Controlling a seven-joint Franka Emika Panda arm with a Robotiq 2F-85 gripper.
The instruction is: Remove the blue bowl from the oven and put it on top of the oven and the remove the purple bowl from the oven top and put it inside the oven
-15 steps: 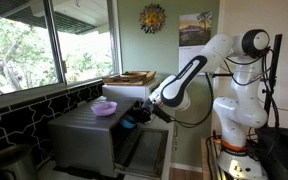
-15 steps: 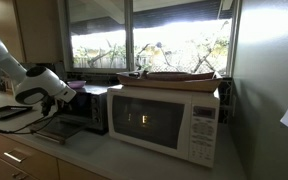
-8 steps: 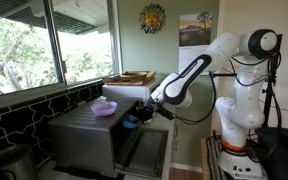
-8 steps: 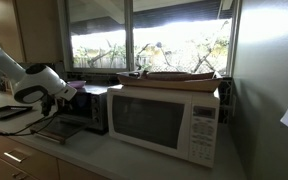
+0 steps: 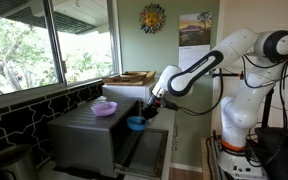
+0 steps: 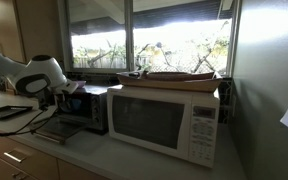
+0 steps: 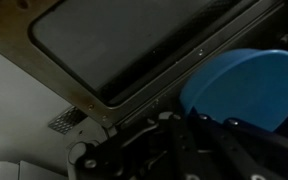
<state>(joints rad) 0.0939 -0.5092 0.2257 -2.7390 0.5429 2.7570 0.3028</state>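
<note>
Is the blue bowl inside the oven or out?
Out. The pincer holds the blue bowl in the air, in front of the open oven.

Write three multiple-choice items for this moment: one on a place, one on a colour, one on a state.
1. Where is the purple bowl relative to the oven?
A) inside it
B) on its flat top
C) on the floor below it

2. What colour is the bowl at the gripper?
A) red
B) green
C) blue

3. How does the oven's door stand?
A) dropped open
B) shut
C) taken off

Answers:
1 B: an exterior view shows the lilac bowl resting on the top surface.
2 C: the blue bowl is bright blue in the exterior and wrist views, held in the jaws outside the oven.
3 A: the door lies folded down under the held bowl.
</note>
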